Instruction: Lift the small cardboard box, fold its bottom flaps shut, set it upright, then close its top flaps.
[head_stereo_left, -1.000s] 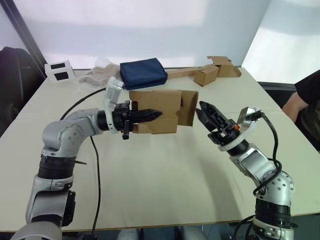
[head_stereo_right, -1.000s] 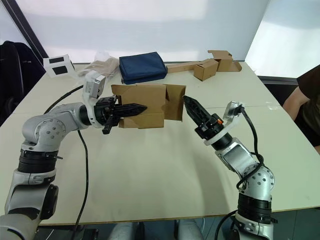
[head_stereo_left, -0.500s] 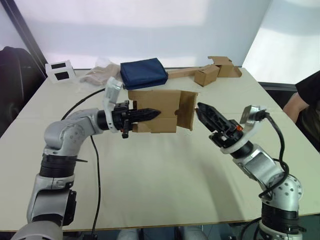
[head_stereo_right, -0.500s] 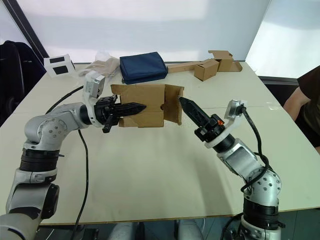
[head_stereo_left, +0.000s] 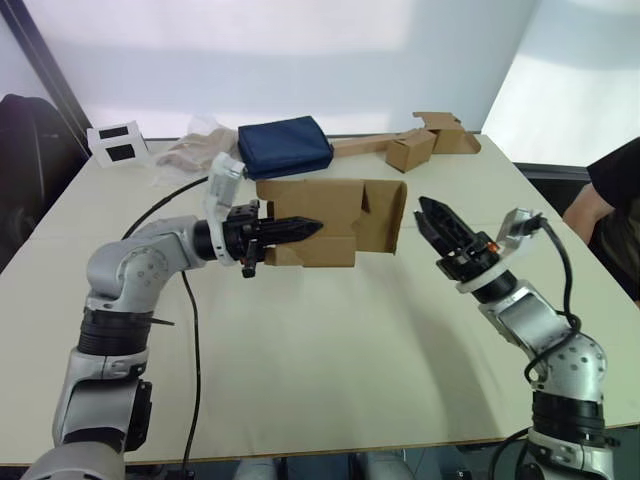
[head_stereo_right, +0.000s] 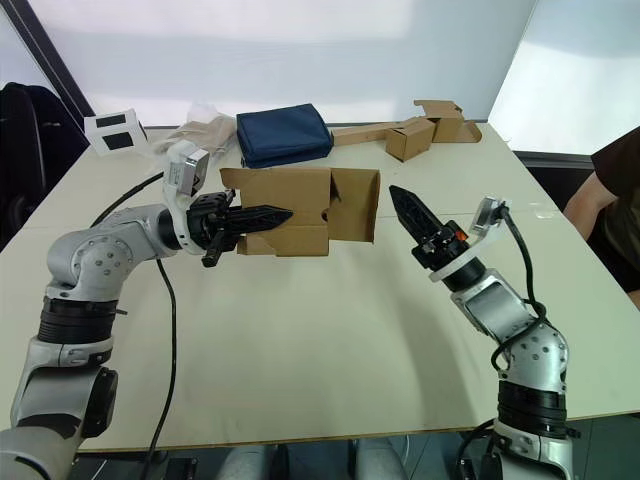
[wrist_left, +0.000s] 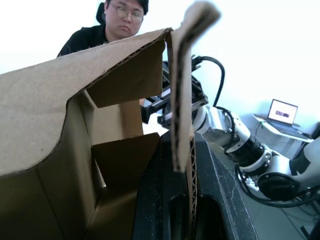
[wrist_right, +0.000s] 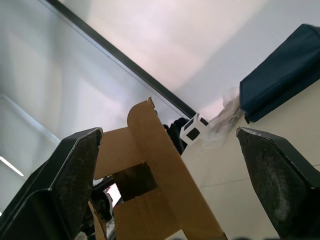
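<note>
L gripper (head_stereo_left: 300, 229) clamps small cardboard box (head_stereo_left: 320, 222) wall above table (head_stereo_left: 330, 350) (flaps splayed); R gripper (head_stereo_left: 432, 213) jaws wide, just beside.

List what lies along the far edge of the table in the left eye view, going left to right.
White card with black rectangles → crumpled clear plastic bag → dark blue fabric pouch → long flat cardboard strip → smaller tan box → open cardboard piece.
</note>
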